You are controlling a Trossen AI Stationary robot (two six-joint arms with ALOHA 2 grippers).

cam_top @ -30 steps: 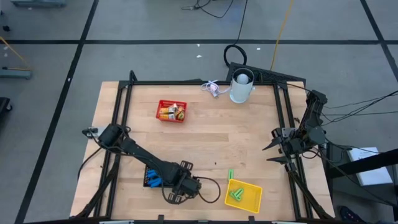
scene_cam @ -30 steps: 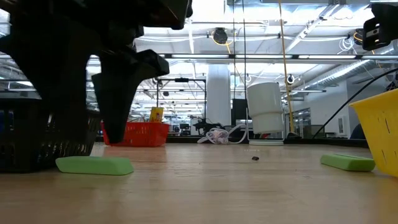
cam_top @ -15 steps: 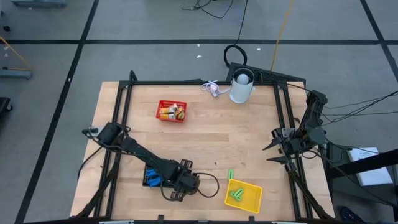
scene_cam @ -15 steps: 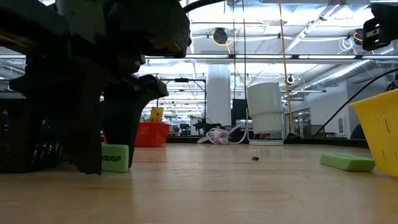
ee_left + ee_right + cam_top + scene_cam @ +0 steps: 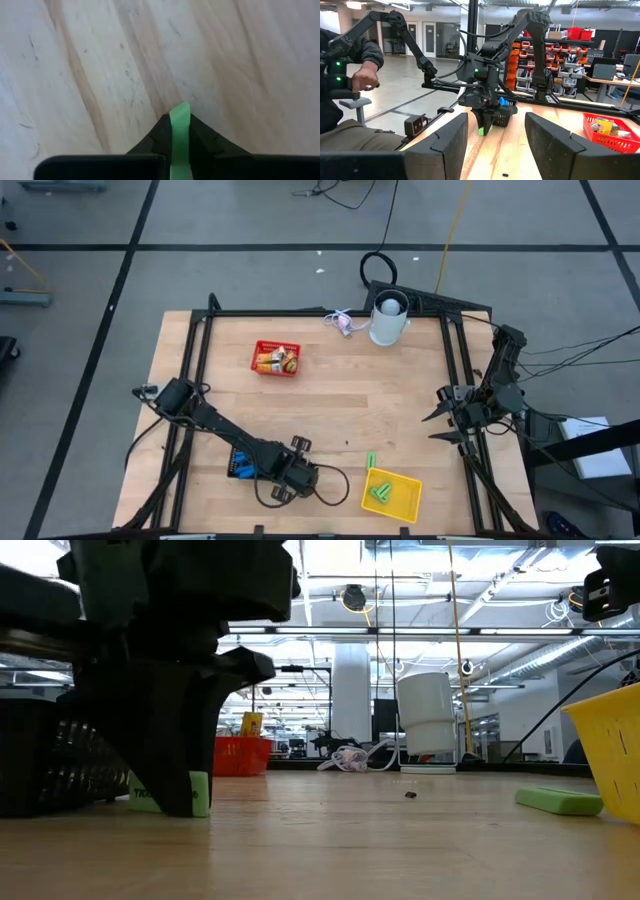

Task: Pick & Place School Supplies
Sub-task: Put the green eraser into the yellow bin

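Observation:
My left gripper (image 5: 285, 485) stands near the table's front edge, fingers down, shut on a bright green bar (image 5: 197, 795), one of the school supplies. The same bar (image 5: 180, 130) shows edge-on between the dark fingers in the left wrist view. A second green bar (image 5: 370, 461) lies flat on the wood beside the yellow basket (image 5: 405, 502). My right gripper (image 5: 437, 425) waits open at the table's right edge; its two fingers show wide apart in its own wrist view (image 5: 495, 145). My left gripper pinches the green bar between its two fingers, one on each broad face (image 5: 179, 117). The fingers (image 5: 165, 740) come from above, pointing down. The bar stands on its narrow edge at the table top, its end (image 5: 200, 796) sticking out beside the finger.
A black basket (image 5: 238, 457) with blue items stands right beside my left gripper. The yellow basket holds green bars. A red basket (image 5: 275, 359) with yellow-orange sticks sits at the far left, a white cup (image 5: 388, 320) at the far edge. A person (image 5: 350, 75) sits by the table's front edge.
My left gripper has come down over the green bar, shifted a little toward the table's left edge and shut on it. The bar, which lay flat with its long side toward the low camera, has turned about and now stands on edge between the fingers.

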